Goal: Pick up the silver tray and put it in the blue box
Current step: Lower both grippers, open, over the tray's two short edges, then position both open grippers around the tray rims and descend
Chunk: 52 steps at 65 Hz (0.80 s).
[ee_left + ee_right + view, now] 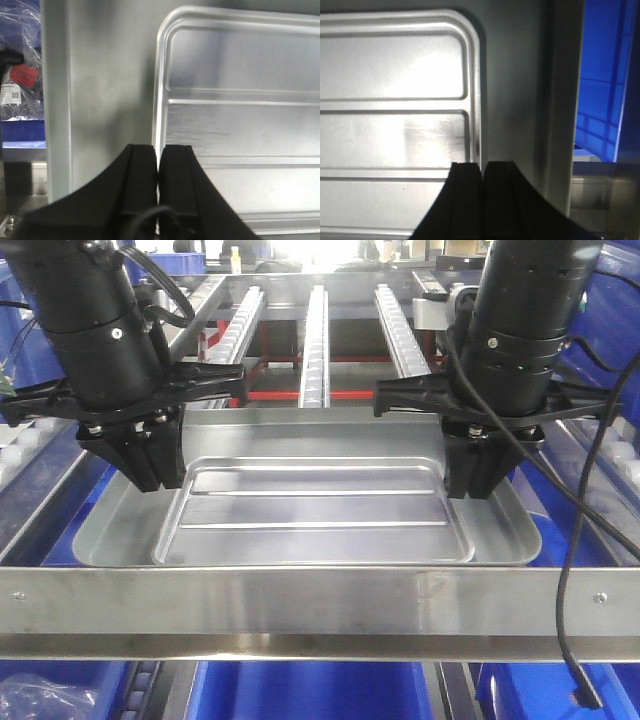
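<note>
The silver tray [310, 510] lies level across the middle of the front view, its long ridges running left to right. My left gripper [150, 478] is shut and empty above its left end. In the left wrist view a thin bright tray edge [161, 100] runs beneath the closed fingers [142, 170] of that gripper [159, 150]. My right gripper [470, 485] is above the right end the same way, with the tray [395, 140] edge beneath its jaws [482, 167]. The blue box [55, 530] shows beside and under the tray ends, and its ribbed wall [600, 100] shows at the right. Whether the tray rests on anything is hidden.
A flat steel bar [320, 600] crosses the front just below the tray. Roller rails [315, 340] run away behind it. More blue crates [310, 690] sit underneath, and others stand at the far right [610, 330]. A black cable [578, 570] hangs at the right. A plastic bag [20, 85] lies far left.
</note>
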Each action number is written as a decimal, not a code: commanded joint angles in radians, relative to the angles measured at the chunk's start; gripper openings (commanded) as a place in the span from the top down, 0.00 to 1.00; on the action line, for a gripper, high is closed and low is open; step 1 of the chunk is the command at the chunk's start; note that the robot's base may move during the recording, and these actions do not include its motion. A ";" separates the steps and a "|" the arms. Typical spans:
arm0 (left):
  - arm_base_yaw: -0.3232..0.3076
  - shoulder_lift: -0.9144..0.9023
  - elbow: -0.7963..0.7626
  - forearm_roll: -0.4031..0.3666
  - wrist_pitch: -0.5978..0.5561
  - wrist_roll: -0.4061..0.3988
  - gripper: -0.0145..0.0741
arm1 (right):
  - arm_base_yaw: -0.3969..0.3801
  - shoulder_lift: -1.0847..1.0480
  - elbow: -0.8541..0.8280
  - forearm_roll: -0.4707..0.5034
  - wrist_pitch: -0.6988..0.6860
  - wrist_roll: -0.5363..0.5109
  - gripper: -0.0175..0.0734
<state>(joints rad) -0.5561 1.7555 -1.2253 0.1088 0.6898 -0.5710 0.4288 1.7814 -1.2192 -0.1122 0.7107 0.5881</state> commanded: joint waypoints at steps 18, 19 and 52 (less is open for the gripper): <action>-0.005 -0.044 -0.032 -0.002 -0.034 -0.002 0.84 | -0.001 -0.048 -0.034 -0.020 -0.016 -0.011 0.74; -0.005 -0.044 -0.032 -0.002 -0.034 -0.002 0.84 | -0.001 -0.048 -0.034 -0.020 -0.016 -0.011 0.74; -0.005 -0.044 -0.032 -0.002 -0.034 -0.002 0.48 | -0.001 -0.048 -0.034 -0.005 -0.015 -0.011 0.66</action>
<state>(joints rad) -0.5561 1.7572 -1.2253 0.1088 0.6891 -0.5710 0.4288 1.7814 -1.2192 -0.1087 0.7169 0.5876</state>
